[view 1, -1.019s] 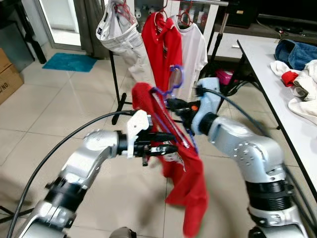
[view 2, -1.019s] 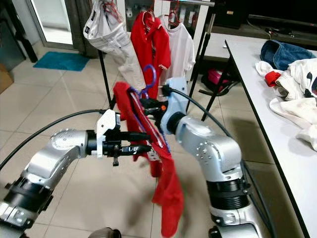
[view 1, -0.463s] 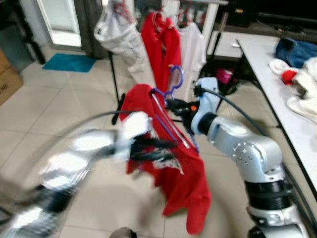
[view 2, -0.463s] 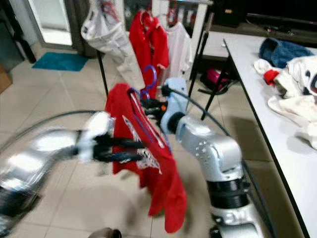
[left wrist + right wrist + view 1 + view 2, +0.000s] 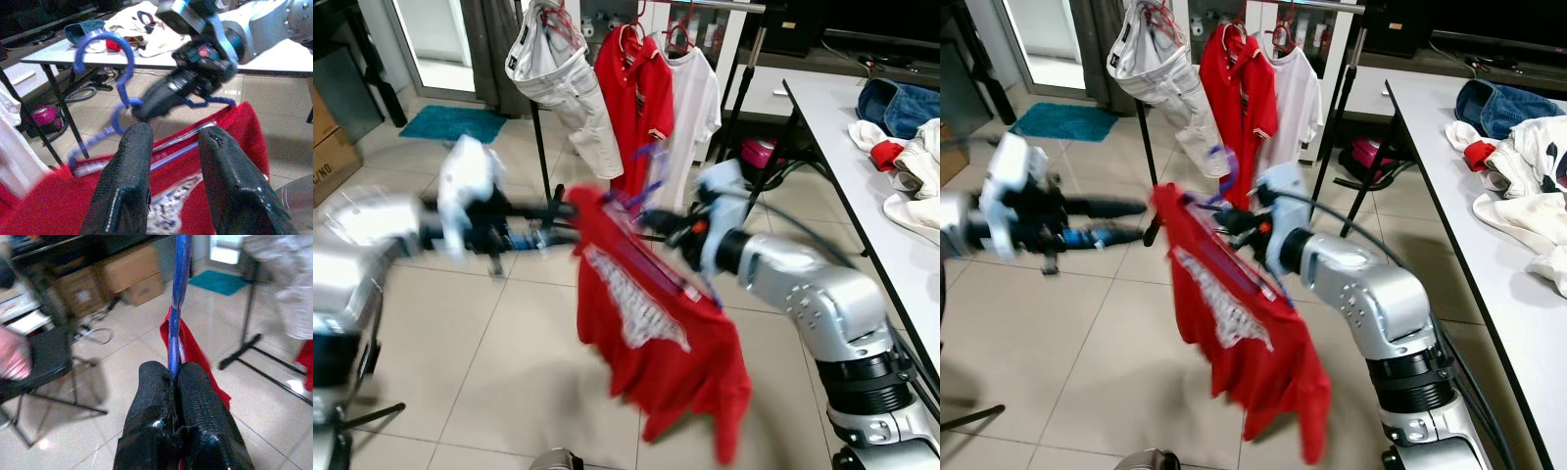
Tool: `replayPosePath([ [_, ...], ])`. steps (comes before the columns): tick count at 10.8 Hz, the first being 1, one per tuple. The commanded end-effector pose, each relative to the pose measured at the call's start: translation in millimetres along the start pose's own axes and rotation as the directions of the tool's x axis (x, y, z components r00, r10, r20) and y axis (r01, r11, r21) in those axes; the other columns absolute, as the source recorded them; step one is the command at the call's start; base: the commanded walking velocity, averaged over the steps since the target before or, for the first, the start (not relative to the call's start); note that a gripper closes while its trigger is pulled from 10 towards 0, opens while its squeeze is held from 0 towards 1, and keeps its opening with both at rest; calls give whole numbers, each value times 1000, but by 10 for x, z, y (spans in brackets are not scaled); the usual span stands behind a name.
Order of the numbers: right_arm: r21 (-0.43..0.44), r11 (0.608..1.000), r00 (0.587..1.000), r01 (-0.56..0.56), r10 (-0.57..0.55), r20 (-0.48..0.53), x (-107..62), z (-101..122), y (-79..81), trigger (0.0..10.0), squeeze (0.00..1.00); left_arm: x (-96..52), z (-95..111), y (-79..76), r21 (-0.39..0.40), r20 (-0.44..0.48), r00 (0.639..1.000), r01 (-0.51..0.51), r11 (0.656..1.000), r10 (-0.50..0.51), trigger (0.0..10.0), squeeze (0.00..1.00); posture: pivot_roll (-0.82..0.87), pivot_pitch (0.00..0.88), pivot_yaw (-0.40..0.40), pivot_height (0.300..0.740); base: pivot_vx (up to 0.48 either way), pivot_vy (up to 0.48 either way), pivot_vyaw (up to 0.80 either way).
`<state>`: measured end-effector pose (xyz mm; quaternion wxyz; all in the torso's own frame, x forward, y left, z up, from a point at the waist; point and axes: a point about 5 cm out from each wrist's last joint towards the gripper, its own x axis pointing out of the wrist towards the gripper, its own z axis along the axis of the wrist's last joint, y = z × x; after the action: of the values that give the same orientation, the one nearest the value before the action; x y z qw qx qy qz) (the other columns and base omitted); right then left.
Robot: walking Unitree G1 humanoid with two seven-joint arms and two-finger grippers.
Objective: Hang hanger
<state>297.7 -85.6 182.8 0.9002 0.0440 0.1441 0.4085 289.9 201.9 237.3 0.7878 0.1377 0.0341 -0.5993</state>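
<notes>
Blue plastic is what is clamped: the hanger [image 5: 1234,220] is held by the right tool [image 5: 176,382], its two fingers pressed together on the thin blue bar, w/ a red shirt [image 5: 1234,323] draped over the hanger and hanging below the tool. The hanger's long axis is tilted, running down and away from the tool towards the robot's right; its hook [image 5: 105,54] stands just above and beyond the fingertips.

The clothes rack [image 5: 705,8] is found ahead of the right tool and higher, well apart from the hook. A red polo [image 5: 636,88], a white t-shirt [image 5: 690,93] and white shorts [image 5: 563,83] are already hung on it. The hook must therefore be carried forward and up, to the right of the tool's own pointing direction, before it can be set over the rail.

The left tool [image 5: 173,156] is seen w/ fingers apart, nothing between them, off to the left of the shirt and not touching it. It is blurred in the head views. The right arm is judged the nearer one to the rack, so the hanging is probably done by it alone.
</notes>
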Motion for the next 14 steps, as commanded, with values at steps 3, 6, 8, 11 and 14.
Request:
replayPosePath([
  [3,-79,986,988,-145,149,42,-57,122,170,10000,0,2,46,80,27,-5,997,83,996,-83,10000,0,-15,0,-6,740,0,0,0],
  [6,-150,949,954,-278,291,68,-195,186,304,10000,0,-126,-52,243,30,-107,987,127,991,-123,10000,0,-28,0,12,740,0,0,0],
  [8,-178,926,934,-334,350,69,-226,195,381,10000,0,-46,-58,275,28,-102,981,166,986,-163,10000,0,-33,0,18,740,0,0,0],
  [11,-192,903,914,-385,401,53,-223,170,469,10000,0,184,-141,231,8,-98,950,297,955,-295,5451,0,-38,0,18,740,0,0,0],
  [14,-199,880,894,-432,447,38,-222,142,541,10000,0,314,-128,174,3,-103,927,364,931,-362,2745,0,-40,0,18,740,0,0,0],
])
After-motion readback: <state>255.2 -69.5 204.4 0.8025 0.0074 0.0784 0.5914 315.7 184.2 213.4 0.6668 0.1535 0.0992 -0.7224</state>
